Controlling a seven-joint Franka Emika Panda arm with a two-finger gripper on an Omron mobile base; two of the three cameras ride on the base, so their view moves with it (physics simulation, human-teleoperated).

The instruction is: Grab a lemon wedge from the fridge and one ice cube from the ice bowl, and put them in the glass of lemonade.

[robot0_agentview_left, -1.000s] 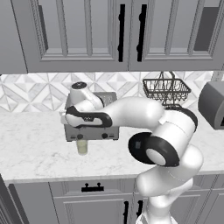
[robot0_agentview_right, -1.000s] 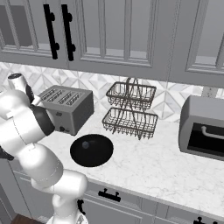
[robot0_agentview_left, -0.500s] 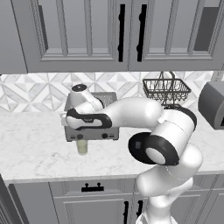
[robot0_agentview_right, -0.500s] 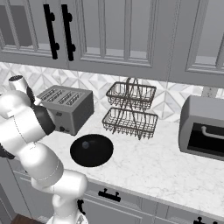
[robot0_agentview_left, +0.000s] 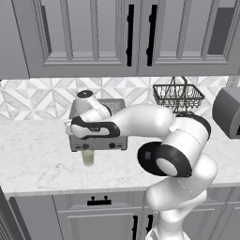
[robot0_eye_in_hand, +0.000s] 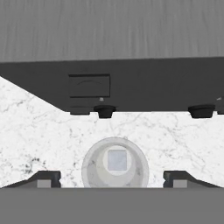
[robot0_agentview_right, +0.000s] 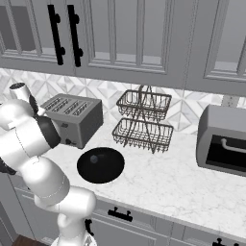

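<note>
Directly below, glass of lemonade (robot0_eye_in_hand: 115, 168) stands upright (mouth up).

The glass of lemonade (robot0_eye_in_hand: 115, 167) sits on the white marbled counter (robot0_eye_in_hand: 39, 135), seen from straight above as a round pale rim. A small square pale-grey block, probably an ice cube (robot0_eye_in_hand: 117, 159), lies inside the glass near its centre. The gripper (robot0_eye_in_hand: 113, 179) has its two dark fingertips (robot0_eye_in_hand: 46, 179) spread wide, one on either side of the glass and clear of its rim. Beyond the glass stands the dark grey toaster (robot0_eye_in_hand: 131, 89), with two round knobs along the edge nearest the glass.
</note>
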